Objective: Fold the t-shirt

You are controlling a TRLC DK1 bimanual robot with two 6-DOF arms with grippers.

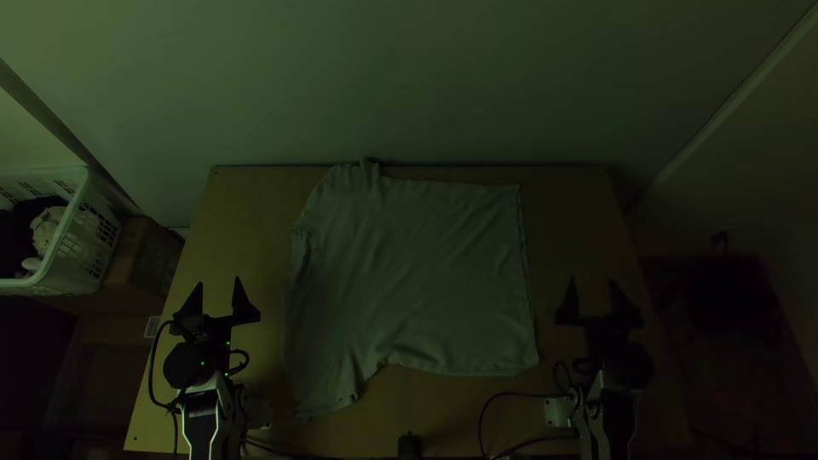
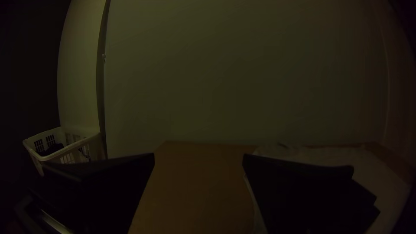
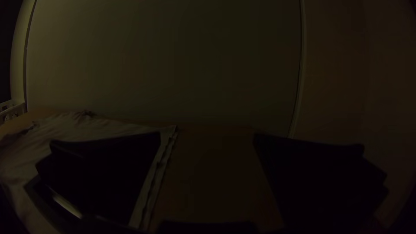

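White links (image 1: 201, 393), black joints (image 1: 184, 366), looping cables (image 1: 151, 366), tapered black fingers (image 1: 243, 307)

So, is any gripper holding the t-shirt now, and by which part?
Nothing is held: both grippers stand open beside the t-shirt.

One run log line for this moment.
Pale cloth t-shirt: spread on light wooden table | left black gripper: open, empty | right black gripper: open, empty

The t-shirt (image 1: 409, 273) is plain, pale grey; the counter (image 1: 243, 221), yellowish-brown. The left pincer (image 1: 219, 279) and right pincer (image 1: 594, 281) are black. At left, the white basket (image 1: 91, 243) has gridded slots.
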